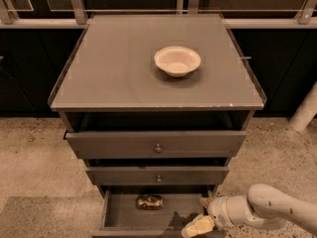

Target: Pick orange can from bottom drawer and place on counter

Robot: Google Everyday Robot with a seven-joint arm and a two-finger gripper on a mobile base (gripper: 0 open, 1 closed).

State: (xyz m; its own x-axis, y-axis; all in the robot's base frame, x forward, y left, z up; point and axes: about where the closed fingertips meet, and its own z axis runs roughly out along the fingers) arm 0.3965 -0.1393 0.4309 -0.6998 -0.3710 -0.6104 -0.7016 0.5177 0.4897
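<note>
The orange can (149,202) lies on its side on the grey floor of the open bottom drawer (124,216), near the drawer's back, left of centre. My gripper (201,216) hangs at the drawer's right front corner, to the right of the can and apart from it, with nothing in it. One cream finger (198,226) shows low over the drawer's front rim. The counter (114,68) is the cabinet's flat grey top, high above the gripper.
A cream-white bowl (177,60) stands on the counter right of centre. Two upper drawers with round knobs (158,148) stand slightly open above the bottom one. My white arm (267,209) comes in from the lower right. A metal railing runs behind the cabinet.
</note>
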